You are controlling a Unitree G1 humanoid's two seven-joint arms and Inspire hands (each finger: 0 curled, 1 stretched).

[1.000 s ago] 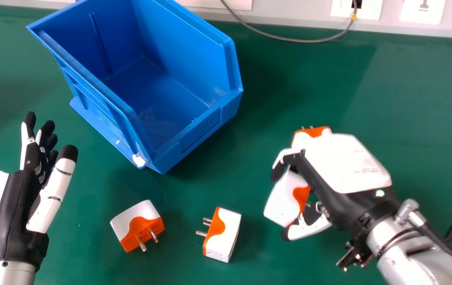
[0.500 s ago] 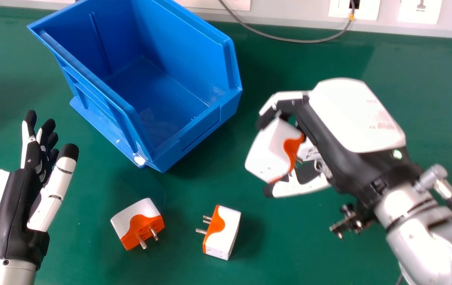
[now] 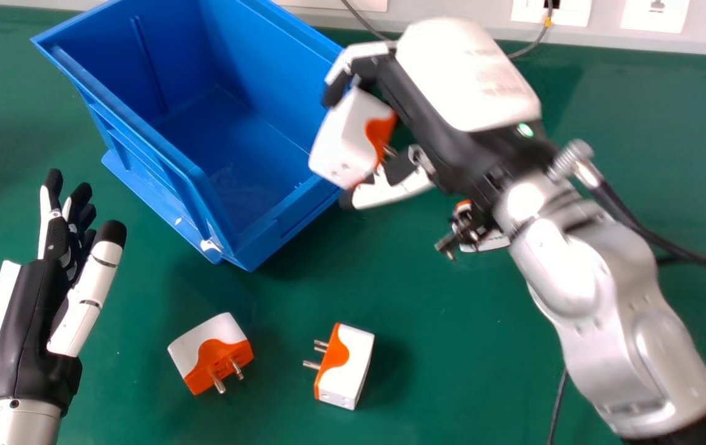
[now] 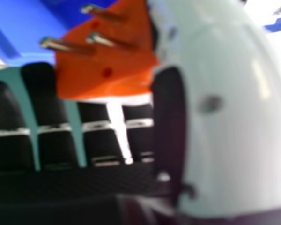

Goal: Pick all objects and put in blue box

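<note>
Head view: right hand (image 3: 467, 77)'s got a white-and-orange plug (image 3: 348, 141) pinched, right by the blue box (image 3: 276, 224)'s right side. Two loose plugs (image 3: 212, 353) sit nearer on the green surface (image 3: 439, 371), another plug (image 3: 488, 241)'s half hidden behind the right wrist. Left hand (image 3: 28, 321)'s wide open at left.

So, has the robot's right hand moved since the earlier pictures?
Yes. The right hand has moved forward and left, toward the blue box, and now hides part of its rim.
</note>
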